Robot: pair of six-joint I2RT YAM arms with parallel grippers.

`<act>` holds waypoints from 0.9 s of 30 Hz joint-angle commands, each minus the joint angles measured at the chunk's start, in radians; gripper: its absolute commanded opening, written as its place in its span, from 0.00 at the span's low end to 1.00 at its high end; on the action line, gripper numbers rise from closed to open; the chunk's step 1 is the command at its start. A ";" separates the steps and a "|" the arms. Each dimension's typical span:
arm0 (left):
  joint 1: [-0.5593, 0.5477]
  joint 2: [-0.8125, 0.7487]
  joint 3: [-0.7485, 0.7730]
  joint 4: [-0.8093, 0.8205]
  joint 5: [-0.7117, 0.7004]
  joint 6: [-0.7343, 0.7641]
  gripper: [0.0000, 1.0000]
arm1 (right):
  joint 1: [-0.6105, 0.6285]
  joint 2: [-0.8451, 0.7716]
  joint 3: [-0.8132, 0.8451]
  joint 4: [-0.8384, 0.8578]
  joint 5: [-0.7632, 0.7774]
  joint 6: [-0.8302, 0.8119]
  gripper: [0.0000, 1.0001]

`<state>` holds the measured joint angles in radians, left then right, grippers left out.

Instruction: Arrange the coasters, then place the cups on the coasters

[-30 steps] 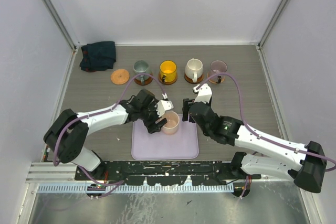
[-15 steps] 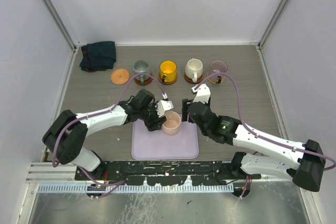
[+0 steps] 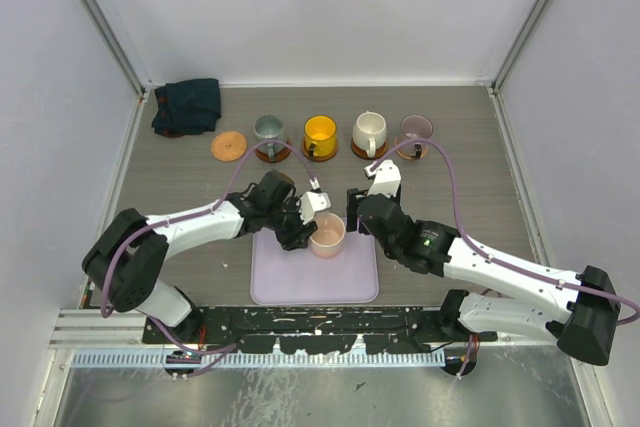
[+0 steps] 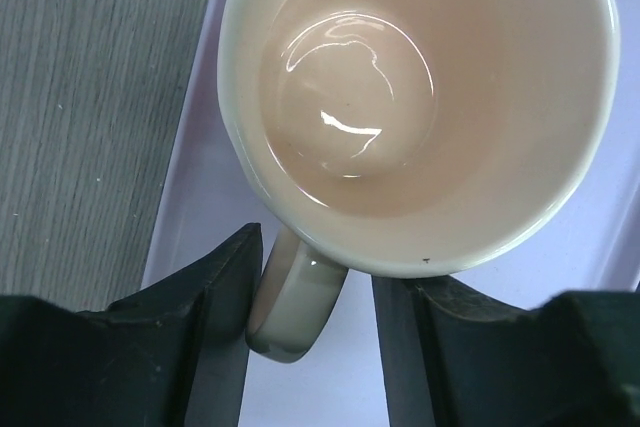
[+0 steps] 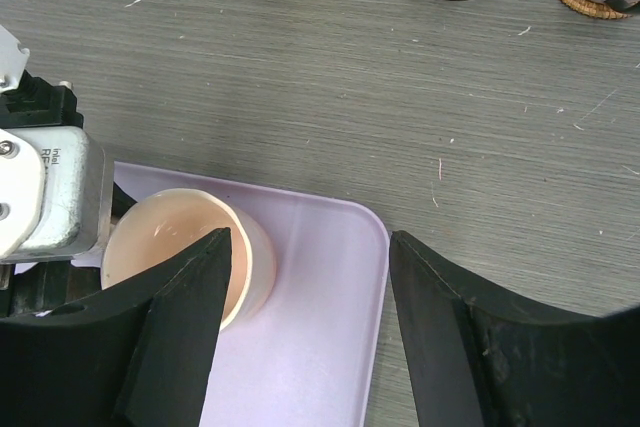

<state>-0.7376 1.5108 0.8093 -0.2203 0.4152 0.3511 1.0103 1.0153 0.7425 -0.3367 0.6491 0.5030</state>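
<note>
The pale pink cup (image 3: 326, 235) (image 4: 420, 97) (image 5: 180, 247) stands upright on the lilac tray (image 3: 315, 285). My left gripper (image 3: 307, 230) (image 4: 315, 247) is at its left side, still part open around the handle (image 4: 295, 297). One finger is beside the handle and the other rests against the cup wall. My right gripper (image 3: 356, 209) (image 5: 310, 247) hangs open above the tray's far right corner, holding nothing. At the back, the grey-green cup (image 3: 268, 130), yellow cup (image 3: 320, 133), cream cup (image 3: 369, 131) and purple cup (image 3: 415, 130) each sit on a coaster. One tan coaster (image 3: 229, 146) lies bare.
A dark folded cloth (image 3: 187, 106) lies in the back left corner. The row of cups runs across the back of the table. Grey walls close in both sides and the back.
My left gripper's jaws have closed in on the pink cup's handle. The right arm has barely moved.
</note>
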 commanded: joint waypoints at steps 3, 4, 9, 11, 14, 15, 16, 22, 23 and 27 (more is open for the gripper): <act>-0.002 -0.006 0.028 0.053 0.008 -0.026 0.50 | -0.004 -0.004 0.030 0.035 0.024 0.001 0.69; -0.002 -0.009 0.028 0.054 0.001 -0.026 0.50 | -0.003 -0.003 0.030 0.036 0.024 0.002 0.69; -0.003 -0.012 0.041 0.050 -0.009 -0.022 0.50 | -0.004 0.000 0.029 0.040 0.024 0.003 0.69; -0.003 -0.003 0.050 0.044 -0.007 -0.021 0.49 | -0.004 0.002 0.030 0.041 0.024 0.003 0.69; -0.002 0.010 0.062 0.041 -0.001 -0.021 0.46 | -0.003 0.004 0.030 0.041 0.023 0.003 0.69; -0.003 0.016 0.065 0.042 0.007 -0.021 0.44 | -0.003 0.004 0.029 0.041 0.023 0.002 0.69; -0.003 0.020 0.069 0.043 0.010 -0.022 0.43 | -0.004 0.003 0.029 0.041 0.023 0.002 0.69; -0.011 0.048 0.074 0.049 0.042 -0.029 0.33 | -0.003 0.006 0.025 0.041 0.028 0.004 0.69; -0.013 0.051 0.073 0.050 0.045 -0.029 0.32 | -0.004 0.007 0.025 0.041 0.029 0.003 0.69; -0.016 0.058 0.075 0.050 0.053 -0.034 0.18 | -0.003 0.011 0.025 0.041 0.029 0.006 0.69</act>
<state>-0.7471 1.5562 0.8509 -0.2134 0.4358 0.3275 1.0103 1.0218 0.7425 -0.3363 0.6495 0.5030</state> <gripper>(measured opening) 0.249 0.691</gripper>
